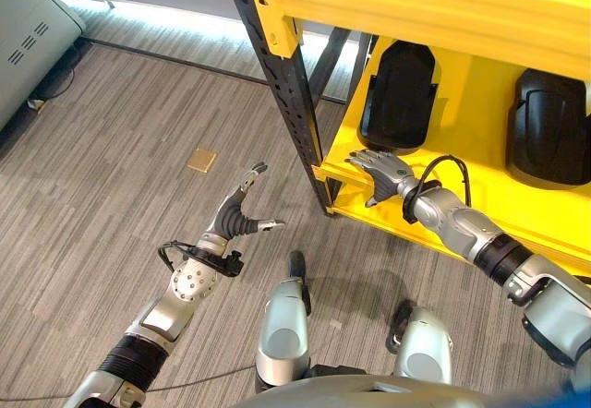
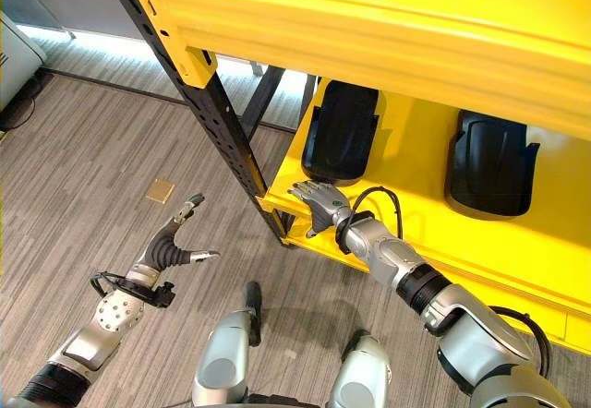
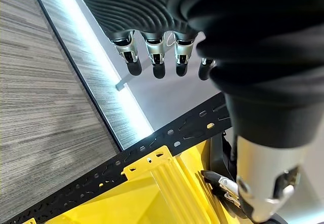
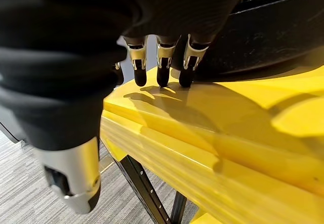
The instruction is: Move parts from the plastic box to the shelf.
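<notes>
— Which step is this, do you reckon?

— I'd say the tail end of a placing. The right hand is over the front lip of the yellow shelf, fingers straight and relaxed, holding nothing. The black part it seems to have been dealing with lies on the shelf board just past its fingertips, at about twelve o'clock from the hand; whether they touch it I can't tell.

— And the other arm?

— The left hand hangs over the grey plank floor at roughly eight o'clock from the shelf's dark upright post, fingers spread open and empty, well apart from everything.

— What do the parts look like?

— Dark, smooth moulded shells, matte black plastic by the look of it, with rounded tops and notched sides. The near one lies flat on the yellow board. A second part sits at three o'clock from it on the same level, with a clear gap between them.

— So what's next?

— My guess is the right arm needs to draw back clear of the shelf edge, then the robot must turn back to the plastic box for another piece.

— Anything else about?

— A small brass floor plate at ten o'clock from the left hand.
</notes>
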Tool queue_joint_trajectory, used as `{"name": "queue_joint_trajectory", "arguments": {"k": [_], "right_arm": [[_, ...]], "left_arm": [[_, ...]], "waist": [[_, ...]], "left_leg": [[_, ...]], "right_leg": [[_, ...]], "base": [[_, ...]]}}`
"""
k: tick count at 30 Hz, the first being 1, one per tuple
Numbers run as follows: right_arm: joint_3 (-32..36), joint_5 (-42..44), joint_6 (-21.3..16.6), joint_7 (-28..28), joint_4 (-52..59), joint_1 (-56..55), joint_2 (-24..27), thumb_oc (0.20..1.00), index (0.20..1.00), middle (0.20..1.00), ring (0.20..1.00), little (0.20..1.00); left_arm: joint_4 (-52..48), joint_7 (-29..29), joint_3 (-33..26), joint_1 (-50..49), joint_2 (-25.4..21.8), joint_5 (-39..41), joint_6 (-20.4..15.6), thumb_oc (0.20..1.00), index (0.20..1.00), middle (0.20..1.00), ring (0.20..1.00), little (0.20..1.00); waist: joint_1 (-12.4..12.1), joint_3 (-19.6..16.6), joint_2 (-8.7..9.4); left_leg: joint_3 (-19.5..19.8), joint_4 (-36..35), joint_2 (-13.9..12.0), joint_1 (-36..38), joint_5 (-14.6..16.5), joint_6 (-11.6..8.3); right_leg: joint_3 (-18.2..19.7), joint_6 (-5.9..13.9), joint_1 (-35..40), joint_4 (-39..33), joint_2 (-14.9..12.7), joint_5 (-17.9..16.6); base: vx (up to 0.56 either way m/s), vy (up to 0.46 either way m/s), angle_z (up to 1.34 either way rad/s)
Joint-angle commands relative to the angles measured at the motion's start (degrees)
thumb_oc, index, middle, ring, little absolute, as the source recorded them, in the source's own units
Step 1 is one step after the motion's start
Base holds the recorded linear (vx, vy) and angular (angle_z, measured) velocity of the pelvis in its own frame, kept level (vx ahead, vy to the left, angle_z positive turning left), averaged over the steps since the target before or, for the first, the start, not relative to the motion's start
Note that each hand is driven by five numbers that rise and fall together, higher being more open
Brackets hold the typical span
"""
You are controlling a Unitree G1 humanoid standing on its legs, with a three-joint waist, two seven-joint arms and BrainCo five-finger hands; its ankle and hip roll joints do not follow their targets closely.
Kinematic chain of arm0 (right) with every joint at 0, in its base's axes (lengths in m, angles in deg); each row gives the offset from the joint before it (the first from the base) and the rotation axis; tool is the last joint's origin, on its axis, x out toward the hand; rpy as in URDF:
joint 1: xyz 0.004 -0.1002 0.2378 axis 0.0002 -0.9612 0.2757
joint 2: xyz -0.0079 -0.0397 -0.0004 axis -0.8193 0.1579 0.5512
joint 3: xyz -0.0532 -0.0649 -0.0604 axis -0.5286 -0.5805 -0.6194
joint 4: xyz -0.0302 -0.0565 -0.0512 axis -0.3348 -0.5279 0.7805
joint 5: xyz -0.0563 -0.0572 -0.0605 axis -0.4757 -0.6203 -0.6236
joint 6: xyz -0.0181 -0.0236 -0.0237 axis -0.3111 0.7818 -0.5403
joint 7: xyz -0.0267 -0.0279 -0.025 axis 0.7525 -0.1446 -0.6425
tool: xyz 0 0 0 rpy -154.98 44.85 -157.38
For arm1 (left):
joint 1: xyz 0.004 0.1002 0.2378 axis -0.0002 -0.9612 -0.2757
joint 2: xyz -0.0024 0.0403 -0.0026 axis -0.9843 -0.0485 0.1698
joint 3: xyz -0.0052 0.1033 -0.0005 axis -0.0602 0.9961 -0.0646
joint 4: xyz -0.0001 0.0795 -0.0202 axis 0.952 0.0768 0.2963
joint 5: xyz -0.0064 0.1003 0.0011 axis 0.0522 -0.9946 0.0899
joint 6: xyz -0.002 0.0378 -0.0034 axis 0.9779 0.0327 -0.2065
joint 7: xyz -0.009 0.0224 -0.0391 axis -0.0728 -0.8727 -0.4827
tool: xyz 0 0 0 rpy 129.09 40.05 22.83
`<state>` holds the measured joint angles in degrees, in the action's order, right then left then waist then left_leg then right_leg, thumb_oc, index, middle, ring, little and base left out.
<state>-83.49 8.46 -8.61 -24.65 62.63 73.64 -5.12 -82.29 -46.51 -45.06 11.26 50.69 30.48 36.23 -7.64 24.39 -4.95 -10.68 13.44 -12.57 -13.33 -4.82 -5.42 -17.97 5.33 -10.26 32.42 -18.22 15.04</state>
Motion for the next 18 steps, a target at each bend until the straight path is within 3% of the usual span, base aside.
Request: {"name": "queue_joint_trajectory", "arguments": {"k": [1,18], "right_arm": [[0.6,1.8,-0.2,-0.1,-3.0,5.3,-2.8,1.0,1.0,1.0,1.0,1.0],[1.2,3.2,0.3,0.1,-3.4,7.0,-2.0,1.0,1.0,1.0,1.0,1.0]], "left_arm": [[-2.1,0.4,0.1,1.7,-1.6,0.6,-1.7,1.0,1.0,1.0,1.0,1.0],[-2.0,0.6,0.9,0.6,-1.9,0.4,-1.2,1.0,1.0,1.0,1.0,1.0]], "waist": [[-2.0,1.1,1.4],[-2.2,1.7,0.79]], "left_leg": [[-2.6,5.9,-2.4,2.7,6.9,0.15],[-2.3,6.4,-2.5,2.6,7.0,0.06]], "right_leg": [[-1.9,1.24,1.0,-0.1,-2.2,-4.0],[-2.2,0.27,-0.2,3.0,-2.6,-2.5]], "base": [[0.0,0.0,0.0],[0.04,-0.018,0.02]]}}
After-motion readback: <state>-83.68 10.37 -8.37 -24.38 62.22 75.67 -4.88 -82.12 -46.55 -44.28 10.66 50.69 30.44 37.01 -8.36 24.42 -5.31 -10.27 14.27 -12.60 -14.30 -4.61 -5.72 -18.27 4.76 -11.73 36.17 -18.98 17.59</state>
